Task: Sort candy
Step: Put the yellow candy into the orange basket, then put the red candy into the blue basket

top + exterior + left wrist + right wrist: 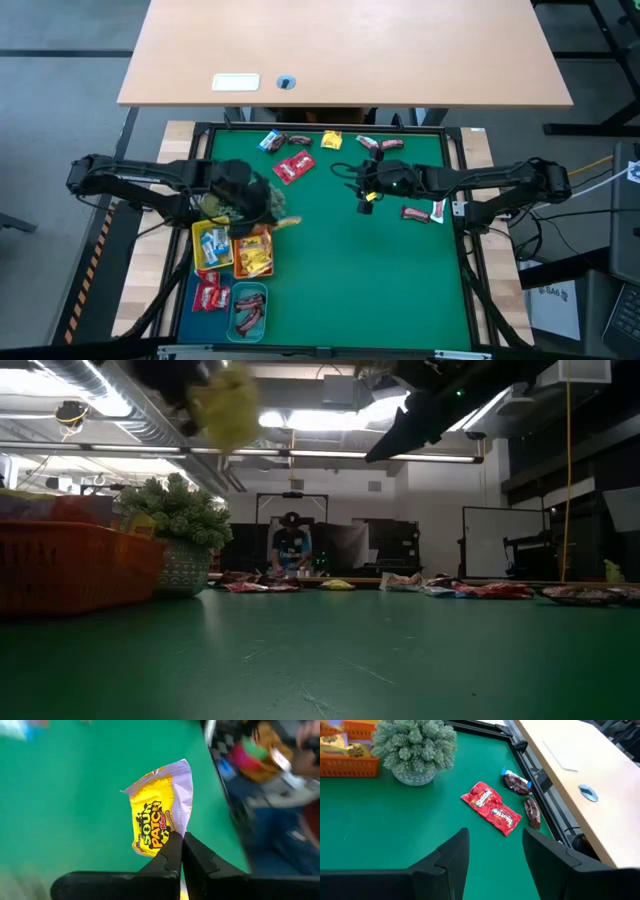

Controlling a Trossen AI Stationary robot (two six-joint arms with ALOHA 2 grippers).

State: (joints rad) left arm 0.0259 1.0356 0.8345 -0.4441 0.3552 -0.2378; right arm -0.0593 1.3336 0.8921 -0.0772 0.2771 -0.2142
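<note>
aloft, left end effector (181,851) pinching yellow packet (159,815)

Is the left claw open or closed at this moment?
Closed. In the left wrist view, the left claw has its two dark fingers pressed together, pinching the edge of a yellow candy packet above the green table.

A: What's on the green desk (340,270)?

B: Loose candy along the far edge: two red packets (293,167), a yellow packet (331,140), a blue-white wrapper (270,141), brown bars (415,214).

A: And the left side?

B: A spiky plant ball (415,745), then four trays near the front-left corner: yellow (210,246), orange (253,253), blue (211,294), teal (248,310), all holding candy.
</note>
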